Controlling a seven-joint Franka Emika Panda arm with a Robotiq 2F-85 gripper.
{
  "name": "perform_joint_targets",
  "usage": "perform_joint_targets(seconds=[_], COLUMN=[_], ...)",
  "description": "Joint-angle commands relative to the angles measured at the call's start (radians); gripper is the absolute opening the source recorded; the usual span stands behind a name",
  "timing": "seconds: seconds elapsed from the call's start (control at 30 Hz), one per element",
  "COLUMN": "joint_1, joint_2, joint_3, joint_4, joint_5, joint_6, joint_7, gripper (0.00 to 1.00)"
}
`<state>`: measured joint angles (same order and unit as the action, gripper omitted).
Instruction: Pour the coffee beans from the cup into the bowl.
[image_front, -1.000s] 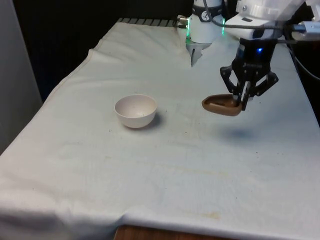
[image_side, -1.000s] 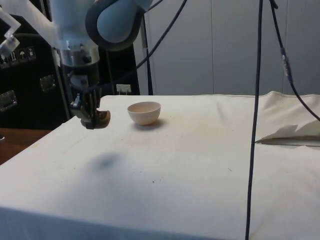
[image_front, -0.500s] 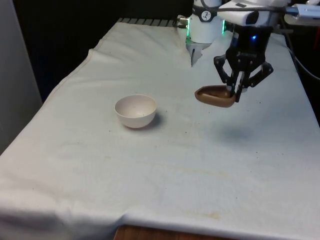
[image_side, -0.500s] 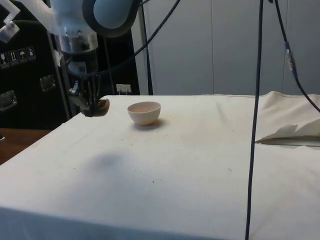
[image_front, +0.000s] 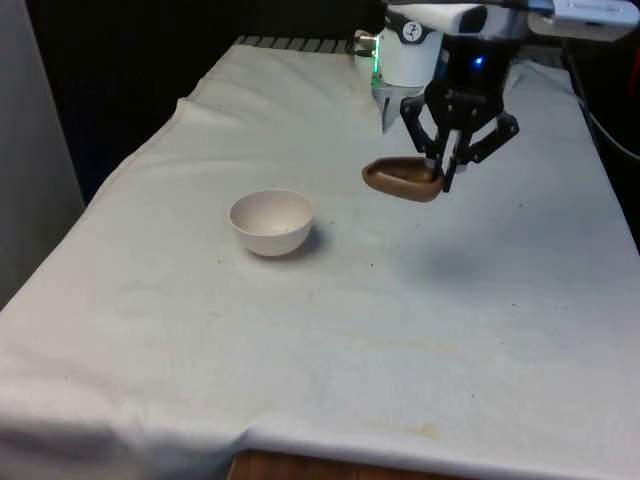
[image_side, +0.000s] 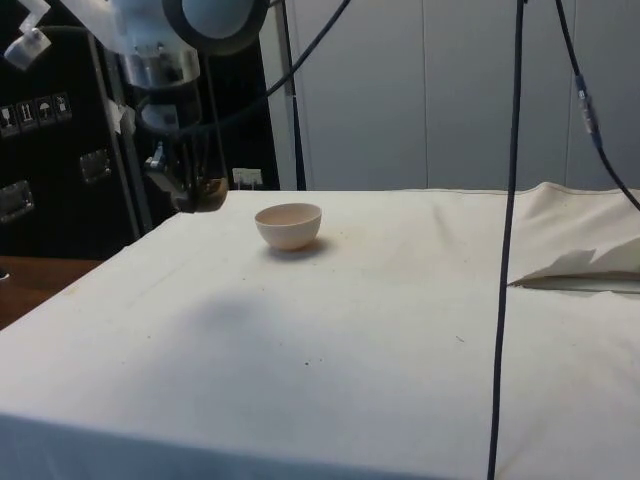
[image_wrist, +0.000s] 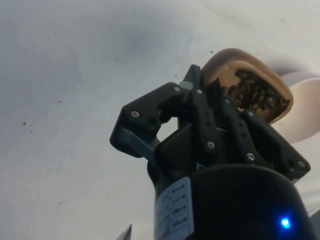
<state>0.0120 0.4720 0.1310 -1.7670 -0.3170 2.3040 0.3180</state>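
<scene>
**Halfway to the bowl, beans intact**

Cup (image_front: 402, 180) is held clamped by its rim in the gripper (image_front: 440, 176), carried higher and nearer the bowl (image_front: 271, 222) than a second ago. Beans (image_wrist: 254, 92) are kept inside; pouring is not yet started.

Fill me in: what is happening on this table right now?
The arm's black two-finger claw is shut on the rim of a small brown wooden cup and holds it in the air above the white tablecloth. The wrist view shows dark coffee beans inside the cup. A pale, round empty bowl sits on the cloth, toward the front view's left of the cup. The cup is not yet over the bowl, and no beans have been poured.
</scene>
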Motion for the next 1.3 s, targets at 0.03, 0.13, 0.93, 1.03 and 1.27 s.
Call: perform_joint_targets(seconds=[0.03, 0.13, 0.93, 1.03, 1.27], joint_1=[-0.01, -0.013, -0.028, -0.029, -0.031], joint_2=[-0.007, -0.012, -0.038, -0.042, -0.052], joint_3=[0.001, -0.009, -0.075, -0.082, -0.099], joint_4=[-0.002, -0.002, -0.013, -0.017, -0.025], joint_5=[0.011, 0.011, 0.053, 0.071, 0.111], joint_6=[-0.012, -0.018, -0.022, -0.02, -0.019], joint_7=[-0.011, -0.013, -0.052, -0.063, -0.09], gripper=[0.0, 0.0, 0.0, 0.0, 0.0])
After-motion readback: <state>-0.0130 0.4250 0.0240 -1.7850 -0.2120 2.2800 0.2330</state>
